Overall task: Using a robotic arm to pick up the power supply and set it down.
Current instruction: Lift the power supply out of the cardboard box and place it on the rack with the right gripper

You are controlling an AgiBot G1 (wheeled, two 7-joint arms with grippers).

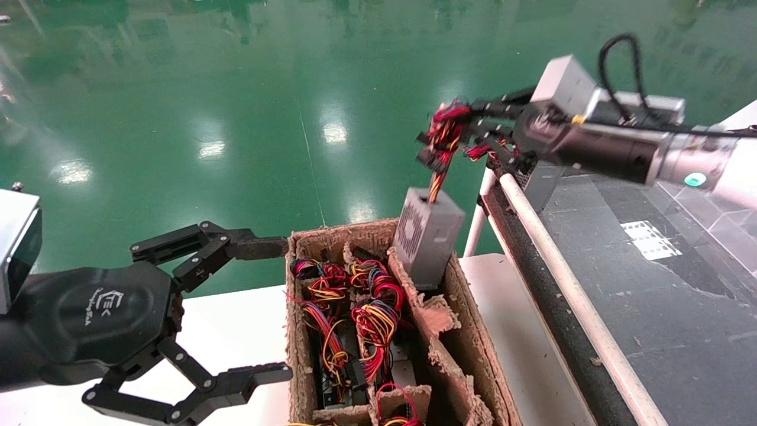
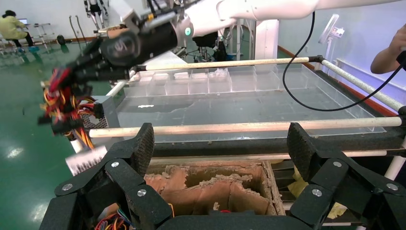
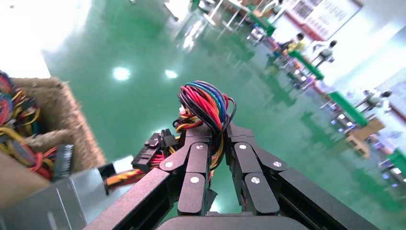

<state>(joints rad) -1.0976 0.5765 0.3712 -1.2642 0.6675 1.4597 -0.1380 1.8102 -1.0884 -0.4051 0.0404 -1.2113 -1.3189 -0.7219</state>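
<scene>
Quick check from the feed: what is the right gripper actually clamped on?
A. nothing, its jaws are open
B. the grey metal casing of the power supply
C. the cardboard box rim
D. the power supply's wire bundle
D: the right gripper has its jaws shut on the wire bundle, and the power supply dangles below over the cardboard box.

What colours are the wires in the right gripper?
Red, black, yellow, blue and green wires, clearest in the right wrist view.

I'm in a factory hall: glossy green floor (image 1: 248, 106), rows of workstations with seated workers (image 3: 330, 48), a pipe-edged grey table (image 1: 650, 296), and a cardboard crate (image 1: 473, 355).
</scene>
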